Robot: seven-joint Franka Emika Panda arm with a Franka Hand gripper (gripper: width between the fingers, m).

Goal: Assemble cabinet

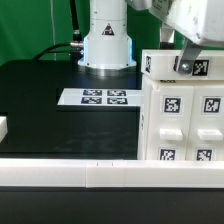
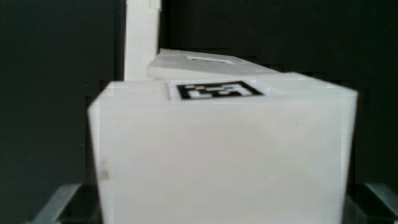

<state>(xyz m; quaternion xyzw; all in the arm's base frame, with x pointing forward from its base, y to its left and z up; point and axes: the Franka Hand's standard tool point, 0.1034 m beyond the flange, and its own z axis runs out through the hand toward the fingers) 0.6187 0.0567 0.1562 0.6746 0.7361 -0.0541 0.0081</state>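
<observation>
The cabinet point(image 1: 180, 108) stands upright on the black counter point(image 1: 40, 100), at the exterior view's right and close to the near edge. It is a tall white box with thick walls, and several square black-and-white tags show on its near face and one on its upper edge. The arm comes down from above at the exterior view's right, and the gripper point(image 1: 186, 50) sits right at the cabinet's top.

In the wrist view the cabinet point(image 2: 222, 150) fills most of the picture, with one tag on its top face. Two dark fingertips point(image 2: 59, 205) show at either side of the white block, spread wide about it; whether they touch its sides I cannot tell.

Left of the cabinet and farther back, the marker board point(image 1: 98, 97) lies flat on the counter. A white rail point(image 1: 70, 171) runs along the near edge.
</observation>
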